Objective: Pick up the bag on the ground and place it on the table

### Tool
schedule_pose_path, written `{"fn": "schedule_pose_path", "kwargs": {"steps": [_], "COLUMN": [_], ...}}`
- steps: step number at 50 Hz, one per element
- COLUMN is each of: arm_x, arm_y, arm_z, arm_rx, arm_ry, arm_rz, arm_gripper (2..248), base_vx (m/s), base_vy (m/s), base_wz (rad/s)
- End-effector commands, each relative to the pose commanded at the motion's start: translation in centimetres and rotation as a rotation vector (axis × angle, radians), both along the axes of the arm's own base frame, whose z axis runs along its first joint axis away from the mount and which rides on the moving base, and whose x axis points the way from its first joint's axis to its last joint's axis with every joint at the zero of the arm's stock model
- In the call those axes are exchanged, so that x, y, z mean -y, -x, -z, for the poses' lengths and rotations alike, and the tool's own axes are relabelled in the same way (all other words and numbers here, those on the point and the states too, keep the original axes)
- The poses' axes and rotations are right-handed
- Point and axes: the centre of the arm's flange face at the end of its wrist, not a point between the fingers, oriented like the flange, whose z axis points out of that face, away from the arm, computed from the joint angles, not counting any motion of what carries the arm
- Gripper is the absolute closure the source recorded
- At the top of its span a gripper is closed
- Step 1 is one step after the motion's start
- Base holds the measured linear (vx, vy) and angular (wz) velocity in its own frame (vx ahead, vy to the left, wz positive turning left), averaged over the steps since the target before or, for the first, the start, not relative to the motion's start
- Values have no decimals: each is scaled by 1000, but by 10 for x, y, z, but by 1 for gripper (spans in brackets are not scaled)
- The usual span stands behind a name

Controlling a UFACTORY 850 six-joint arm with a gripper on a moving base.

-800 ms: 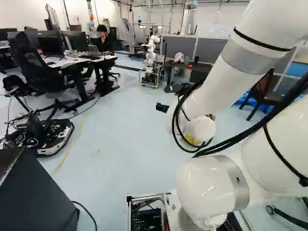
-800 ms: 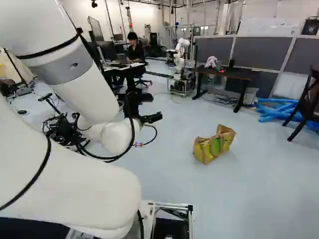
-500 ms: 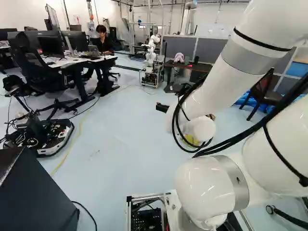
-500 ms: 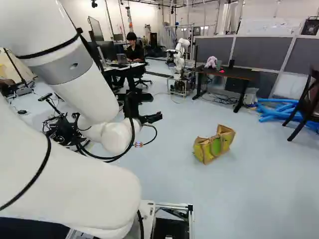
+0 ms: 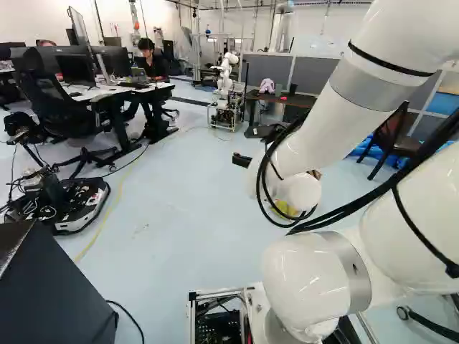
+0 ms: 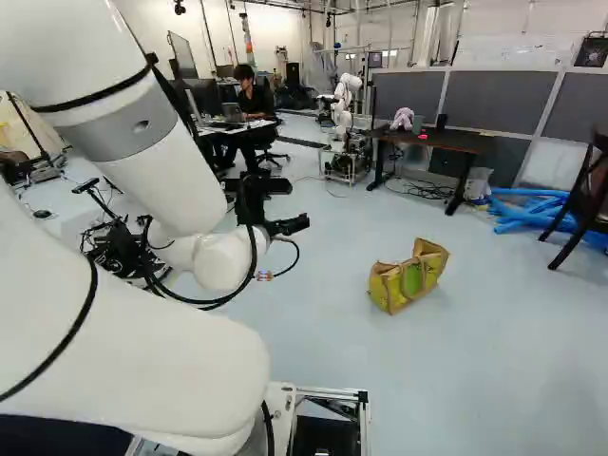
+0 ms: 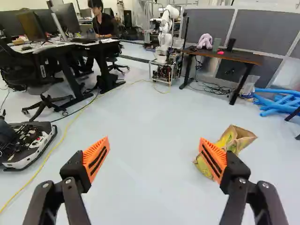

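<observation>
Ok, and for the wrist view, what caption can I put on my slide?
The claw stands open, one finger partly covering the yellow-green bag on the floor, a dark table beyond.

We log the bag (image 6: 408, 277) as yellow-green, patched brighter green, with tan-brown trim. Table (image 6: 456, 142): dark brown top, black legs. Along its far edge we note a grey-green cup (image 7: 216, 44) and a black object (image 7: 230, 44); by the near edge, a small red item (image 7: 221, 52); towards one end, a pale pink-lilac cloth (image 7: 205, 41). Finger pads (image 7: 96, 159): orange, striped by dark slots (our most vivid reading). Arm (image 6: 171, 180): glossy white, grey band. Floor (image 6: 342, 361): pale blue. Tubes (image 7: 281, 104): bright blue.
</observation>
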Motion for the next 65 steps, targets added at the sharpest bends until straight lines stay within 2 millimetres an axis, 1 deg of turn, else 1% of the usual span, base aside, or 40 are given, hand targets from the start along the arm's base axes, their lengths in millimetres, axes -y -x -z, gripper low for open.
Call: {"fn": "schedule_pose_path", "kwargs": {"steps": [31, 65], "arm_x": [0, 0], "arm_y": [0, 0], "arm_z": [0, 0], "arm_rx": [0, 0], "arm_ry": [0, 0], "arm_rz": [0, 0], "arm_gripper": [3, 3], "base_vx": [92, 122], "base_vy": [0, -55], "base_wz": [-8, -264]}}
